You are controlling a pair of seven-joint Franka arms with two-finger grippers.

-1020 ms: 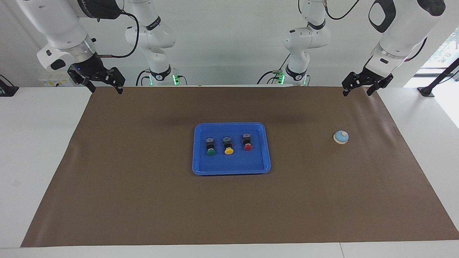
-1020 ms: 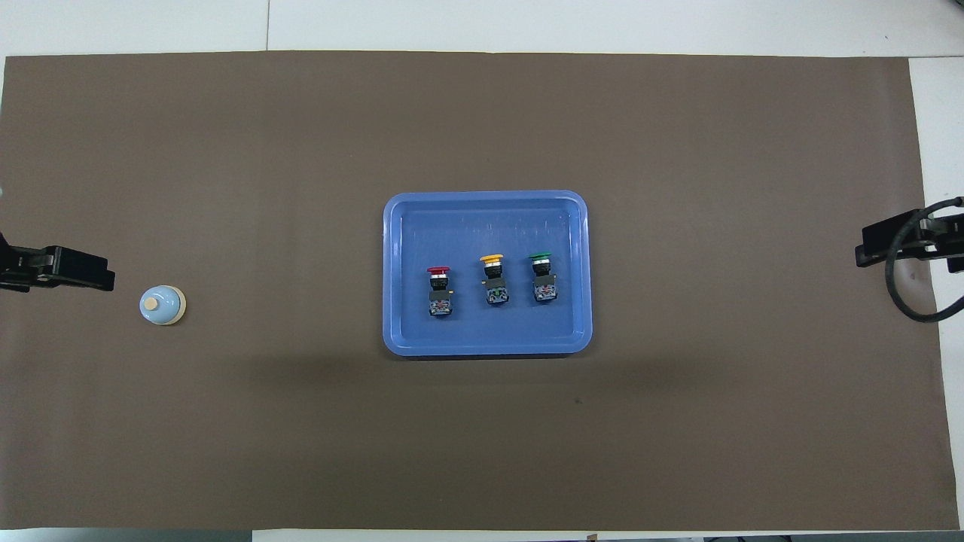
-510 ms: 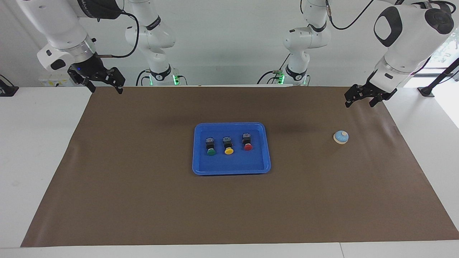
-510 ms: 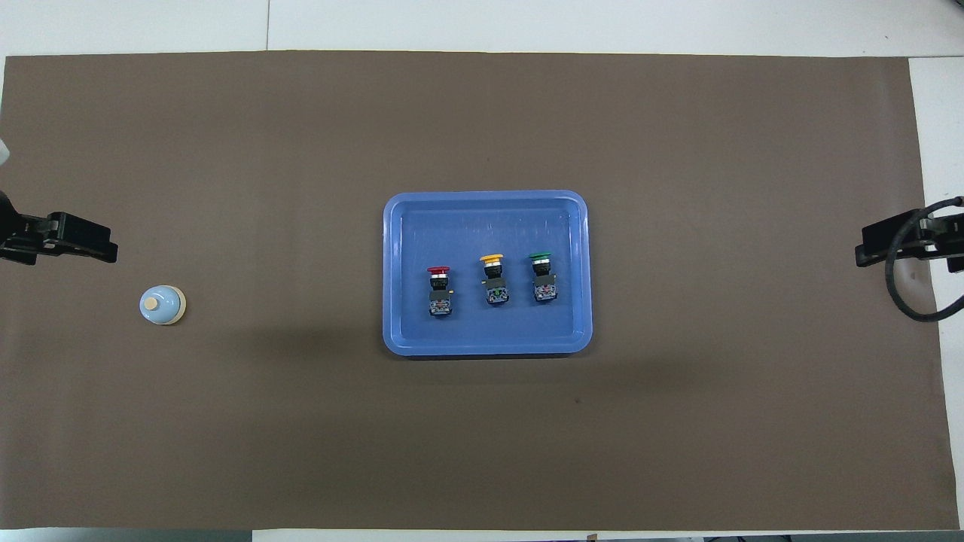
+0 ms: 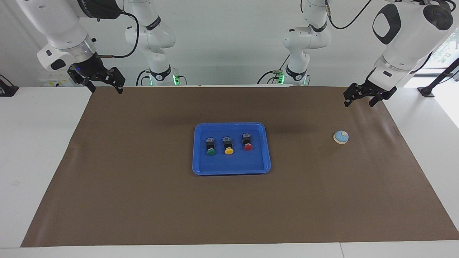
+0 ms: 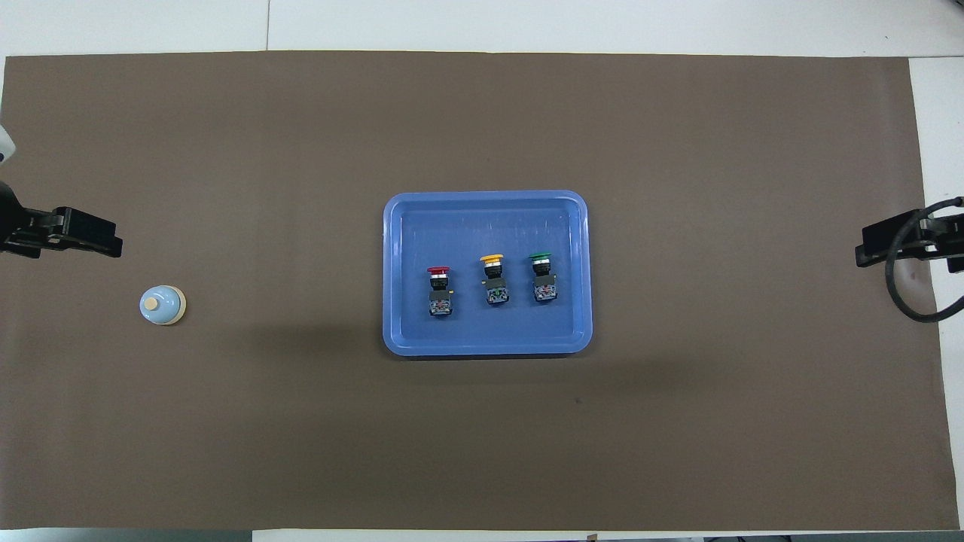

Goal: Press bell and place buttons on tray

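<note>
Resting in the tray [image 5: 267, 150], all three buttons [image 5: 228, 144] look placed—the bell [image 5: 341, 137], at its nine o'clock, perhaps awaits pressing; left gripper [image 5: 363, 97] and right gripper [image 5: 103, 84] released, empty.

Overhead view: left hand [image 6: 75, 233] cut off at the frame edge, only the black fingers show, arm out of frame. Right hand [image 6: 896, 245] also cut by the edge, partly covered by a looped black cable [image 6: 907, 293]. Facing view: both upper arms cropped by the top edge. Desk [image 5: 36, 143] runs out of frame at both ends. Buttons [image 5: 228, 144] too small to read the markings on their black bodies. Bell [image 5: 341, 137] knob detail too small to tell.
</note>
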